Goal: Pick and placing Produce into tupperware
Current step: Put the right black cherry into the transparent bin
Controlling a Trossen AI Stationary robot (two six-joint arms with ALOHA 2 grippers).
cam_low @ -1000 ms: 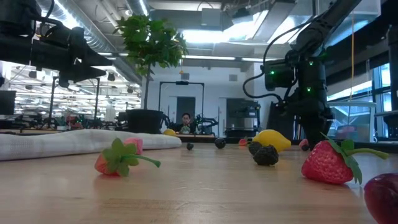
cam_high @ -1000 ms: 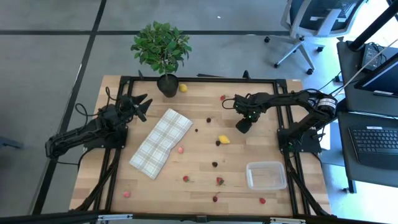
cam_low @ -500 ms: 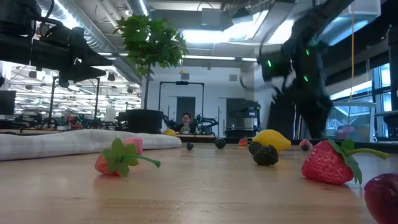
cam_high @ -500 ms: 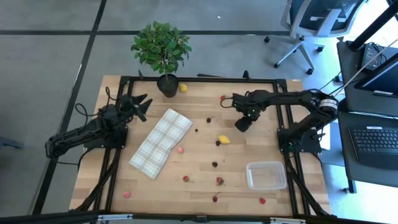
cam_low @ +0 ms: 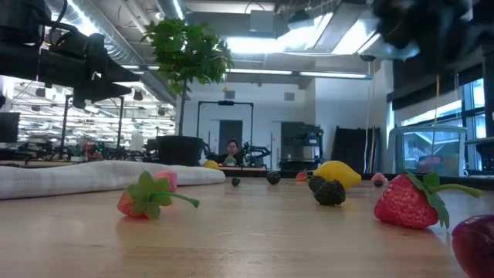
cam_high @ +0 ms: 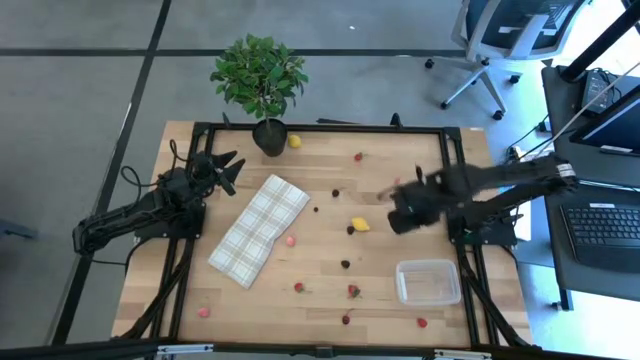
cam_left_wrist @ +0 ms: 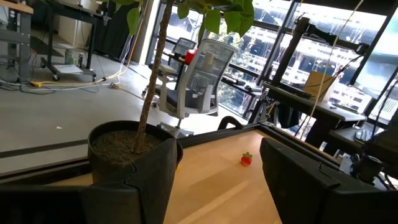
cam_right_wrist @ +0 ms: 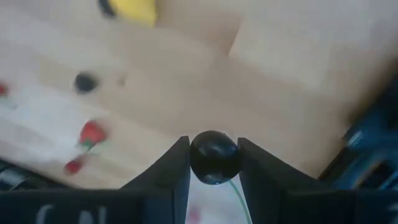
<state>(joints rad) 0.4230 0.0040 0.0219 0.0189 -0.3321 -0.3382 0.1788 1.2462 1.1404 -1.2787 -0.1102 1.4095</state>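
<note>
Produce is scattered over the wooden table [cam_high: 320, 270]; 1 dark berry [cam_right_wrist: 214, 157] is clamped between the 2 fingers of the right gripper [cam_high: 401, 216], held above the table between the yellow lemon piece [cam_high: 360, 224] and the tupperware [cam_high: 428, 282]. The left gripper [cam_high: 228, 168], fingers apart, is parked beside the potted plant [cam_high: 259, 78].

high: overhead, straight down | low: tabletop-level | both share table [cam_high: 320, 190]
</note>
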